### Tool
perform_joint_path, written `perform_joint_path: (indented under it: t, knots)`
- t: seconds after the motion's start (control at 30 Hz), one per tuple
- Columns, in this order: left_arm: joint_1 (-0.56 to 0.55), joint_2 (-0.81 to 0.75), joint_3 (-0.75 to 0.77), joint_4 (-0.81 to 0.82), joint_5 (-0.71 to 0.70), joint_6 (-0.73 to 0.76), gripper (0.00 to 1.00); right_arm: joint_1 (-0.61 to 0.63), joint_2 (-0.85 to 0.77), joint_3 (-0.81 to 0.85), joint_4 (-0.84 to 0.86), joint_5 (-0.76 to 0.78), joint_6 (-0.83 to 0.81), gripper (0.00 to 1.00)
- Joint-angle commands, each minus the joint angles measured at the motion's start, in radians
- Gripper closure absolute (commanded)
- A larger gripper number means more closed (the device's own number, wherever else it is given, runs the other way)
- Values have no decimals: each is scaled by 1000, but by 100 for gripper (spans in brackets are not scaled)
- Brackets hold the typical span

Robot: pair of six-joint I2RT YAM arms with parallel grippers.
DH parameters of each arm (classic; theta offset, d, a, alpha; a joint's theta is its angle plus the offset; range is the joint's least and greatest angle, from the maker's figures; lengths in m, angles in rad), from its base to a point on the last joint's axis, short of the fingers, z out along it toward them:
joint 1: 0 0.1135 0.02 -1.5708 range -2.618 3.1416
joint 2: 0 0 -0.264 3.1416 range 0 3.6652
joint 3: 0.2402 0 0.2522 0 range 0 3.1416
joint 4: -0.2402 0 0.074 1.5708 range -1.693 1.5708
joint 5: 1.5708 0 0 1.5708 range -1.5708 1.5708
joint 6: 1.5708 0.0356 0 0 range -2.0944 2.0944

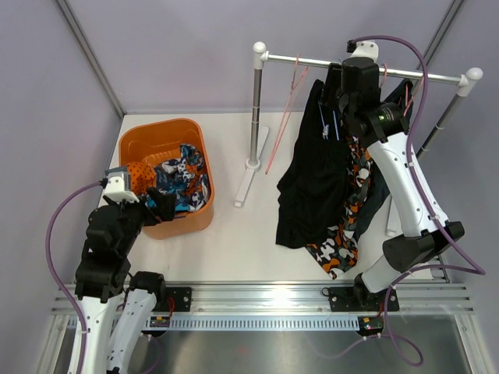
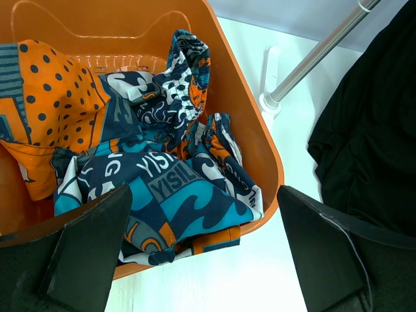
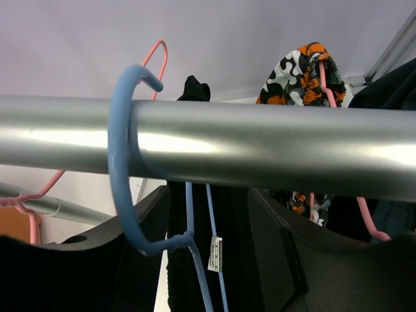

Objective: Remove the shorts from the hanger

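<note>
The black shorts (image 1: 312,179) look limp, light; pinch the waistband under the hanger (image 3: 127,162). Left fingers (image 2: 91,247) and right fingers (image 3: 279,253) gape apart.

Item 1: I read "YISIL" in pale block capitals on the teal-blue/orange patterned shorts (image 2: 175,188) lying in the orange basket (image 2: 257,149). The word repeats nearby, partly folded away.
Item 2: a white tag (image 3: 214,253) on the blue hanger, print too small for me to read.
</note>
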Motion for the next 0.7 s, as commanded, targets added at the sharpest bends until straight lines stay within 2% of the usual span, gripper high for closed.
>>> perform_joint_path:
  t: [0.0,0.67]
  knots:
    - [-7,8,-1,31,-8,17,1,-7,12,28,32,-37,2,41]
    - [-19,15,0,26,-13,17,1,-12,4,-52,50,-47,21,54]
